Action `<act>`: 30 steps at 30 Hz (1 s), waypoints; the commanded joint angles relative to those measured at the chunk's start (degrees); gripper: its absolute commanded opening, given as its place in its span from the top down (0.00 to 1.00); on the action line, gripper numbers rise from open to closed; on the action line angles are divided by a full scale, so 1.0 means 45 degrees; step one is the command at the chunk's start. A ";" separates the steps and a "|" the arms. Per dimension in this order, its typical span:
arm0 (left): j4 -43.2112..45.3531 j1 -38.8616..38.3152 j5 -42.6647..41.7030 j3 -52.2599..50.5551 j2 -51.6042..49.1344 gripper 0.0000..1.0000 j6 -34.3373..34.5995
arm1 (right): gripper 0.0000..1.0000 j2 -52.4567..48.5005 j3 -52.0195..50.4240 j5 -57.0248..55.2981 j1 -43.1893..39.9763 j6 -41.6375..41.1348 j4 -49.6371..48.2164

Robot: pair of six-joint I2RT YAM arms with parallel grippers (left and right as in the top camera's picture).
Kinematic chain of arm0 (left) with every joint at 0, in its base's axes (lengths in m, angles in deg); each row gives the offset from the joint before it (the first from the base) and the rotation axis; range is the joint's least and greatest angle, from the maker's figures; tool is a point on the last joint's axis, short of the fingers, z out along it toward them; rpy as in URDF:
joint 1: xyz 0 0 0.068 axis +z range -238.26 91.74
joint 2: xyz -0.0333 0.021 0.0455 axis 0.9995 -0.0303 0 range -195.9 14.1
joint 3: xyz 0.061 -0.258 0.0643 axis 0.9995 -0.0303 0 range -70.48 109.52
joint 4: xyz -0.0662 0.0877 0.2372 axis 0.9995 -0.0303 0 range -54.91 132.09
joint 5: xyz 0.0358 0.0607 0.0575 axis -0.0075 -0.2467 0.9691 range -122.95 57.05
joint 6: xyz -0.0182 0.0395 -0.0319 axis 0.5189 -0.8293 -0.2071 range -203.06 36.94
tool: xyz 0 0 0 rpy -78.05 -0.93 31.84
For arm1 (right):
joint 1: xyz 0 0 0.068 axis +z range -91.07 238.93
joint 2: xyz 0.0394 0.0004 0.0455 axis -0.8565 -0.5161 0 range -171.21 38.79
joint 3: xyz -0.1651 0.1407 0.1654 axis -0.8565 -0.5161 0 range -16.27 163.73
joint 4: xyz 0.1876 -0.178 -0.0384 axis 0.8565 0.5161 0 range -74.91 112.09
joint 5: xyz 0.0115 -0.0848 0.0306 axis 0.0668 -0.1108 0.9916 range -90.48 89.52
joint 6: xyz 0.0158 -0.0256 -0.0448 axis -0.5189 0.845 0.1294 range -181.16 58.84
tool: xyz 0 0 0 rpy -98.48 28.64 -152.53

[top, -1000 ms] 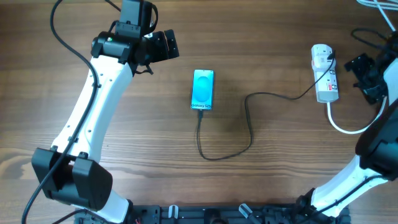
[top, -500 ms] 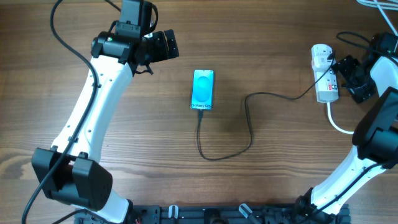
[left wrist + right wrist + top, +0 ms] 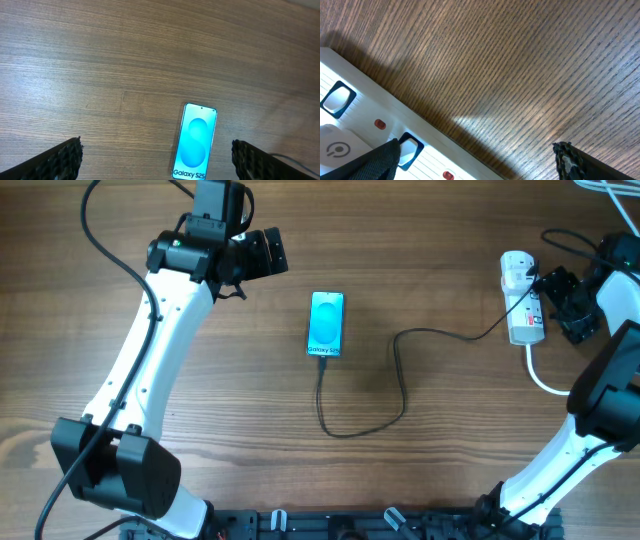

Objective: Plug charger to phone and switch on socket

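White socket lies at the right edge of the overhead frame; the charger runs from it to the lower end of the phone at centre, apparently seated; the right gripper hovers just beside the socket, presumably to reach a switch, jaws spread wide and empty, contact not confirmable; the left gripper, upper left, is parked clear, spread and holding nothing.

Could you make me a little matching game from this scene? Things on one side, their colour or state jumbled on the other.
Things:
1. phone
2. charger
3. socket
4. left gripper

Colour or state:
A. white with small red marks
B. open, holding nothing
C. bright cyan screen
D. thin, black, lying in a loop

Pairs: 1-C, 2-D, 3-A, 4-B.
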State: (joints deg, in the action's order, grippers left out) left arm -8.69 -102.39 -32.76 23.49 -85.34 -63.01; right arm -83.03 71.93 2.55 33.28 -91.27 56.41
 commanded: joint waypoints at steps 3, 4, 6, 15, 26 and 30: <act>0.0029 0.0024 0.0219 -0.0010 -0.0097 0.00 -0.0068 | 0.00 -0.0597 -0.0126 0.0675 0.0165 0.0374 0.0549; 0.0029 0.0024 0.0219 -0.0010 -0.0097 0.00 -0.0063 | 0.00 -0.0597 -0.0126 0.0675 0.0165 0.0374 0.0602; 0.0029 0.0024 0.0219 -0.0010 -0.0097 0.00 -0.0068 | 0.00 -0.0578 -0.0097 0.0670 0.0160 0.0359 0.0918; 0.0029 0.0024 0.0219 -0.0010 -0.0097 0.00 -0.0063 | 0.00 0.2157 -0.0092 0.0325 -0.0141 -0.0301 0.2919; 0.0029 0.0024 0.0219 -0.0010 -0.0097 0.00 -0.0063 | 0.00 0.7514 -0.0112 0.0345 0.0170 -0.0019 0.5158; 0.0029 0.0024 0.0219 -0.0010 -0.0097 0.00 -0.0068 | 0.00 0.8990 -0.0126 0.0330 0.1190 0.0141 0.5974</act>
State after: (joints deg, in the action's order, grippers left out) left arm -8.71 -102.39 -32.76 23.49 -85.34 -63.01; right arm -45.78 71.56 4.80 36.19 -91.68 82.05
